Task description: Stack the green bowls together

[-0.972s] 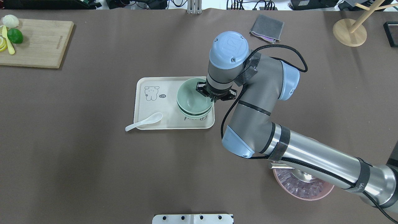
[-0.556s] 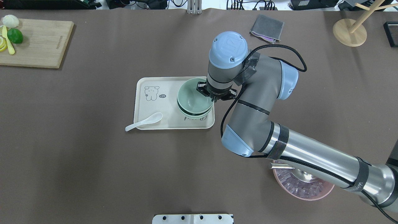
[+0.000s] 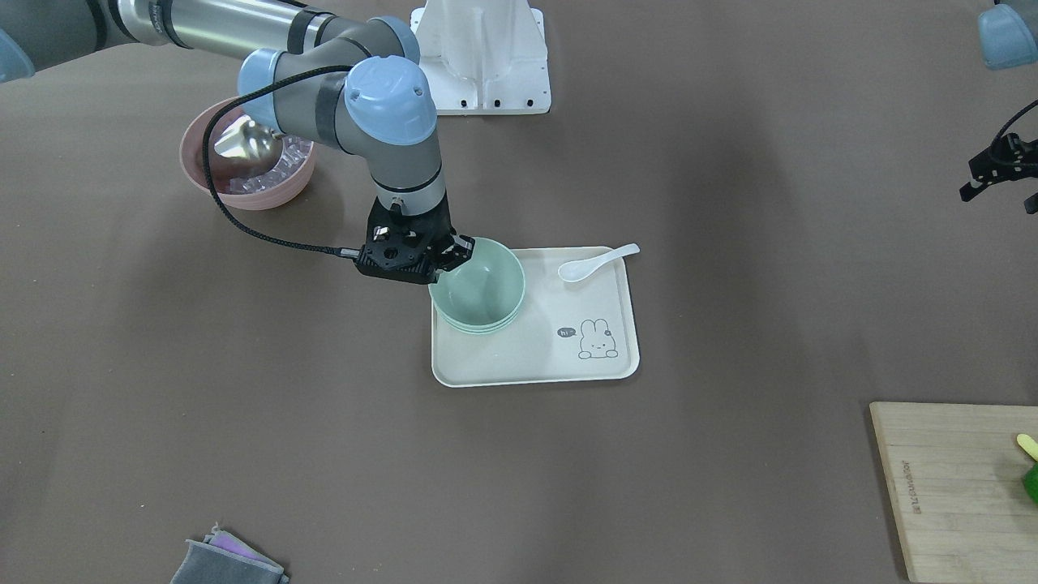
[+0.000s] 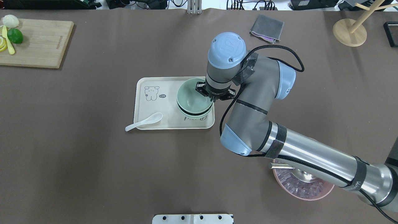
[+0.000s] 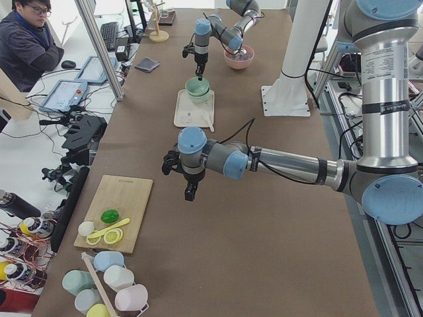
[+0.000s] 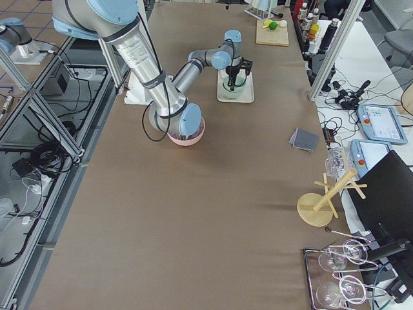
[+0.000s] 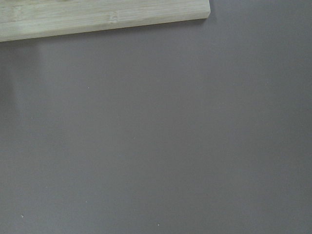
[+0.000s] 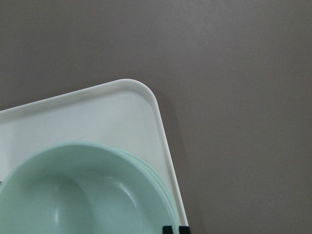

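The brown worktop [image 4: 93, 161] is seen only in part from overhead. The right arm [image 4: 311, 155] is stretched across it to a cream tray [image 3: 519, 365]. In the overhead view the arm's wrist hides the right hand [image 3: 451, 259], which is shown better from the front, set at the rim of the stack on the side towards the pink bowl [image 3: 268, 191].

A wooden cutting board [image 4: 40, 43] is laid at the far left corner, with a lime [image 4: 15, 35] on it. In the front view only a corner of the board is caught.

The green bowls [image 3: 478, 292] are nested in one stack on the tray. Three rims can be counted from the front, while overhead a dark gap is seen under the top bowl [image 4: 192, 98].

In the right wrist view two black fingertips [image 8: 168, 229] are seen close together, with the top bowl's rim pinched between them.

A metal scoop [image 3: 243, 142] is held in the pink bowl, a grey cloth [image 4: 267, 28] is laid well apart, and a white spoon [image 3: 596, 261] is rested across the tray's edge.

The left hand [image 3: 999, 172] is cut off at the front view's edge. Whether it is open or closed cannot be told.

A rabbit and a speech bubble reading "hi" [image 3: 565, 332] are printed on the tray. A mark on the board's edge cannot be read.
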`<state>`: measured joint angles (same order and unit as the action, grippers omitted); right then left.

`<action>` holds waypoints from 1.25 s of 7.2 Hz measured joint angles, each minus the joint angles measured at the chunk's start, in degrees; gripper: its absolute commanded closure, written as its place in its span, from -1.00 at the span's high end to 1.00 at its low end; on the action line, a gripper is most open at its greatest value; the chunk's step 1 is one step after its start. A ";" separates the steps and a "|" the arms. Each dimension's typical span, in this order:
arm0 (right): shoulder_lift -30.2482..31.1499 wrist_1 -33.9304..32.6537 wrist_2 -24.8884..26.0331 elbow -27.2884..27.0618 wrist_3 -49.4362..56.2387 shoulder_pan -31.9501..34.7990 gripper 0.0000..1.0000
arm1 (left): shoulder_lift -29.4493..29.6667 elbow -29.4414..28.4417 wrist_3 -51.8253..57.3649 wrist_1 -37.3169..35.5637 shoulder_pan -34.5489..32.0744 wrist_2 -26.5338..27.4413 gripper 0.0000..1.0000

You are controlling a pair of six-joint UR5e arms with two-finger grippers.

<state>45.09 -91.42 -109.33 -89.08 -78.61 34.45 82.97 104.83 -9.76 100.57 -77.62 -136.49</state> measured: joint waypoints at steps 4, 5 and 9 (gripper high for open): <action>0.18 0.01 -0.34 0.05 0.03 -0.30 -1.00 | 0.00 -0.06 0.04 -0.02 0.01 0.00 0.97; 0.26 0.01 -0.37 0.10 0.04 -0.32 -1.00 | 0.00 -0.06 0.02 -0.02 0.01 0.00 0.97; 0.24 0.46 -0.41 0.89 0.68 -0.35 -1.00 | 0.00 -0.06 0.00 -0.02 0.01 0.00 0.97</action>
<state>45.33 -90.96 -109.74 -88.19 -77.93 34.10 82.97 104.77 -9.76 100.55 -77.61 -136.49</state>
